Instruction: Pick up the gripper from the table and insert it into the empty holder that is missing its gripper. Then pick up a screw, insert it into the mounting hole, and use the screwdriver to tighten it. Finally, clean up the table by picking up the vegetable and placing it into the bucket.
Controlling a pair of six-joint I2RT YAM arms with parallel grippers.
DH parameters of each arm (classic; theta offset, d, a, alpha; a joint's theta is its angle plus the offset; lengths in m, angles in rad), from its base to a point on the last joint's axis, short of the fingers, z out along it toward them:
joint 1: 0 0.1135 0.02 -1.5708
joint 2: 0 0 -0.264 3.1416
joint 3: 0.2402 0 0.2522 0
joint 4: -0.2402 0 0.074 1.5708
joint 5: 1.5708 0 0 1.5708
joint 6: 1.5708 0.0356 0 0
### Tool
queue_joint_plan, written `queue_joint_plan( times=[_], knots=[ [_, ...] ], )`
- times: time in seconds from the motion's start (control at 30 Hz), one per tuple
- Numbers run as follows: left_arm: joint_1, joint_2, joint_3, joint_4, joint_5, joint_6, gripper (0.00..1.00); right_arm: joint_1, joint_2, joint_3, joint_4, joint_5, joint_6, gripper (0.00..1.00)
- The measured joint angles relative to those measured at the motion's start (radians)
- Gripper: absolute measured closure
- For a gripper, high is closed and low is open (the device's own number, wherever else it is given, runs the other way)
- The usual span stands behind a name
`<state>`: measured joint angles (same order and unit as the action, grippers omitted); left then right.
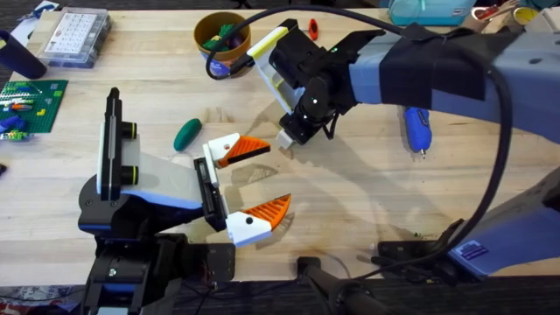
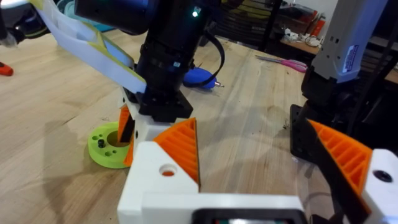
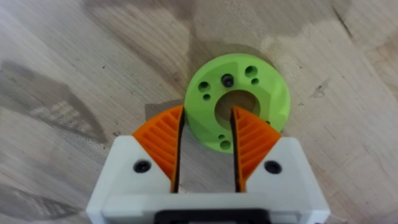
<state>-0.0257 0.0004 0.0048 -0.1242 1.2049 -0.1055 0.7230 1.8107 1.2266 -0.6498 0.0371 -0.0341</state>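
A lime-green ring [image 3: 267, 93] with a centre hole and small mounting holes lies flat mid-table. A dark screw [image 3: 228, 80] sits in one small hole. My right gripper [image 1: 287, 138] points down at the ring [image 2: 102, 146], open. One orange pad [image 3: 163, 138] is outside the rim and the other is over the centre hole. My left gripper [image 1: 255, 179] is open and holds nothing, just short of the ring. The green vegetable [image 1: 186, 134] lies left of it. The blue screwdriver [image 1: 416, 129] lies to the right. The bucket [image 1: 221, 39] stands at the back. I cannot make out a loose gripper or a holder.
A clear compartment box [image 1: 74, 35] sits at the back left, and a green brick plate [image 1: 33, 103] lies at the left edge. The bucket holds several coloured toys. Pink scissors [image 2: 292, 62] lie beyond the right arm. Cables run along the front edge.
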Motion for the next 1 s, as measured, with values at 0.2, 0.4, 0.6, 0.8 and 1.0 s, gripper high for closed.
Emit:
queue_joint_plan(
  times=[0.2, 0.4, 0.6, 0.8, 1.0],
  knots=[
    [0.000, 0.000, 0.000, 0.001, 0.003, -0.001, 0.011, 0.001, 0.000, 0.000, -0.001, -0.001, 0.000, 0.566],
    [0.000, 0.000, 0.000, 0.001, 0.003, -0.001, 0.011, 0.001, 0.000, 0.001, -0.005, 0.000, 0.000, 0.566],
    [0.000, 0.000, 0.000, 0.001, 0.003, -0.001, 0.011, 0.001, 0.000, 0.044, -0.032, 0.000, 0.001, 0.566],
    [0.000, 0.000, 0.000, 0.001, 0.003, -0.001, 0.011, 0.001, -0.001, 0.093, -0.019, 0.000, 0.001, 0.566],
    [0.000, 0.000, 0.000, 0.001, 0.003, -0.001, 0.011, 0.001, 0.000, 0.093, 0.005, 0.000, 0.001, 0.566]
  ],
)
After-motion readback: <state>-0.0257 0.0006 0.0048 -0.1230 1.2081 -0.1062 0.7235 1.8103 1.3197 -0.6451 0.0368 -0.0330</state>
